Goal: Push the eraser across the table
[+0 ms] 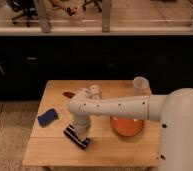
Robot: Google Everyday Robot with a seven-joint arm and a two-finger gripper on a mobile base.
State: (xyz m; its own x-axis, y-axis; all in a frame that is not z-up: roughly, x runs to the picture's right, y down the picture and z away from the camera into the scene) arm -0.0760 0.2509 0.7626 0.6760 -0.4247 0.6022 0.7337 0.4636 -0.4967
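The eraser, a black block with a pale stripe, lies at an angle on the light wooden table, left of centre near the front. My gripper comes down from the white arm that reaches in from the right, and sits right on or against the eraser's upper side. The blue pad lies to the left of it.
An orange bowl sits right of the gripper. A pale cup stands at the back right. A small dark red object and small white items lie at the back. The table's front edge is close to the eraser.
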